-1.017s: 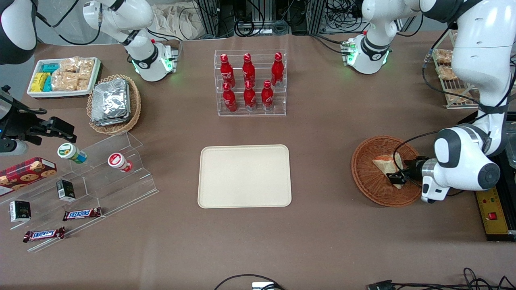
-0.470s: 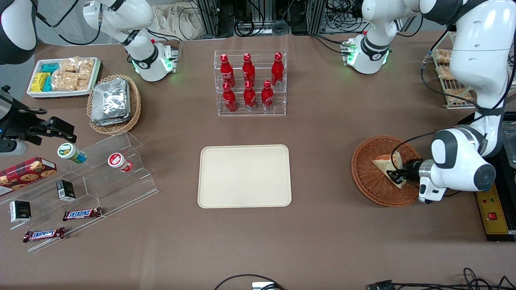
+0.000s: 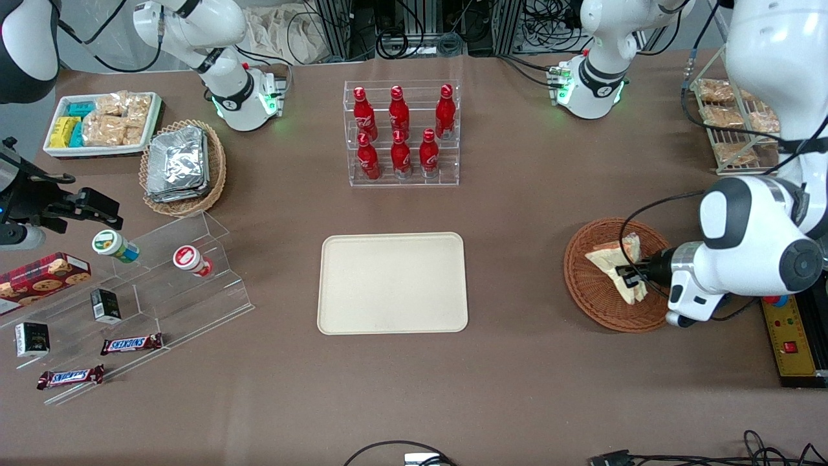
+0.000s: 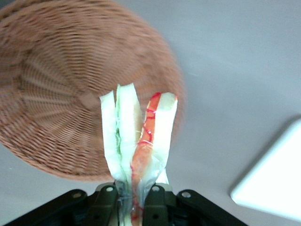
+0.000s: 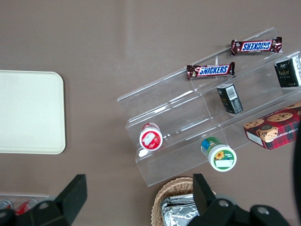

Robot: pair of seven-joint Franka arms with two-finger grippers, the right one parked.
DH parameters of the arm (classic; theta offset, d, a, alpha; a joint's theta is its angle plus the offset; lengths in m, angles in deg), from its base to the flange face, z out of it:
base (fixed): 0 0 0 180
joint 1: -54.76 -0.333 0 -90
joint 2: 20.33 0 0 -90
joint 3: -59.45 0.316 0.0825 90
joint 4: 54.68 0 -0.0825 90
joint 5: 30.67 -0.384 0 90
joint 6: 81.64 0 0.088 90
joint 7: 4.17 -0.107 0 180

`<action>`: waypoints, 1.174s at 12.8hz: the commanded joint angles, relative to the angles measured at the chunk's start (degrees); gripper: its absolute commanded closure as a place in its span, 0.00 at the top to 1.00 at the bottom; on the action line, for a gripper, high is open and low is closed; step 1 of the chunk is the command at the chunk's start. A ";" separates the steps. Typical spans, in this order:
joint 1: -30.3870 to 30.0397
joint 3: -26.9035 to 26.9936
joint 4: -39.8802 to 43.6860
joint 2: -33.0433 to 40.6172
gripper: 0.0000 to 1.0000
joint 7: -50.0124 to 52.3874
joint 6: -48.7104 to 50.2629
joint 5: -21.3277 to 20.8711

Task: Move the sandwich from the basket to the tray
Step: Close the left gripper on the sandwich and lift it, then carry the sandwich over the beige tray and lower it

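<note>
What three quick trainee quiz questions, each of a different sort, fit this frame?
1. True or false: the sandwich lies flat on the tray.
2. What does the gripper hold? A) red bottle B) sandwich C) foil packet
3. Fill in: the gripper is above the ___.

Key
1. False: the tray is bare, and the sandwich is held over the basket.
2. B: in the wrist view the fingers clamp the sandwich's wrapped end.
3. Basket.
</note>
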State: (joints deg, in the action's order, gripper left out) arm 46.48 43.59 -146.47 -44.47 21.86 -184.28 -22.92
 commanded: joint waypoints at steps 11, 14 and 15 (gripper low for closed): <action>24.09 -3.74 18.75 -20.49 0.11 -0.10 -8.87 -6.52; 26.21 -3.65 18.66 -24.80 0.11 -0.01 -12.84 -6.35; 27.08 -3.65 18.58 -25.77 0.13 -0.01 -13.72 -6.35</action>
State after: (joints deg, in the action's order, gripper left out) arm 72.34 39.79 -130.50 -67.58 21.71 -197.40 -28.55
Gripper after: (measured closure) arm 0.846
